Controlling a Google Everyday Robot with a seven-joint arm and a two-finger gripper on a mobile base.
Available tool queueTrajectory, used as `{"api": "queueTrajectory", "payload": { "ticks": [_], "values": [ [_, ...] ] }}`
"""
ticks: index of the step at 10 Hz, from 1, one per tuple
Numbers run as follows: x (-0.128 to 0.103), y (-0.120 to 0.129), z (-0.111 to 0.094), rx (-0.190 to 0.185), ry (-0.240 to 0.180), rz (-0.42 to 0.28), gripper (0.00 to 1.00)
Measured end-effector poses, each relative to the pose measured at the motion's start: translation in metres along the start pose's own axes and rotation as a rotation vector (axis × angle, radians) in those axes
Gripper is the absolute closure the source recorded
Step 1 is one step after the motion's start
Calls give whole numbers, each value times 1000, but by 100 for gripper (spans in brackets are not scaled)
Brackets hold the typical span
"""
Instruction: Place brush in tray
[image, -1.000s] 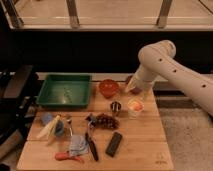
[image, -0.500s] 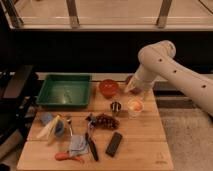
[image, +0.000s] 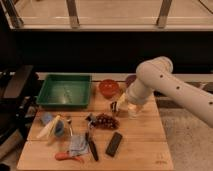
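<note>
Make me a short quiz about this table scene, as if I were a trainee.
1. True or false: the red bowl stands right of the green tray.
2. The brush lies: A) in the tray B) on the wooden table C) in the bowl.
3. What is the gripper closest to?
Key: 1 true; 2 B; 3 the clear cup; it hangs over the table, apart from the brush.

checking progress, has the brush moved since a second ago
No. The brush lies at the same spot left of the black block, well short of the tray. The gripper is off by the clear cup.
</note>
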Motion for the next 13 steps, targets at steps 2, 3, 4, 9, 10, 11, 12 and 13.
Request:
{"api": "queueTrajectory", "payload": {
  "ticks": [2,3,4,9,10,11,12,13],
  "values": [
    [-25,-25,29,50,-64,-93,36],
    [-32,-34,39,65,-90,-122,36],
    [-38,-41,49,81,-116,-142,36],
    [-49,-67,110,106,-138,-85,36],
    [-49,-65,114,96,-120,-54,36],
    [-50,-64,118,87,-101,-22,36],
    [-50,-65,121,84,-93,-9,36],
    [-50,-65,121,83,-92,-9,36]
  ]
}}
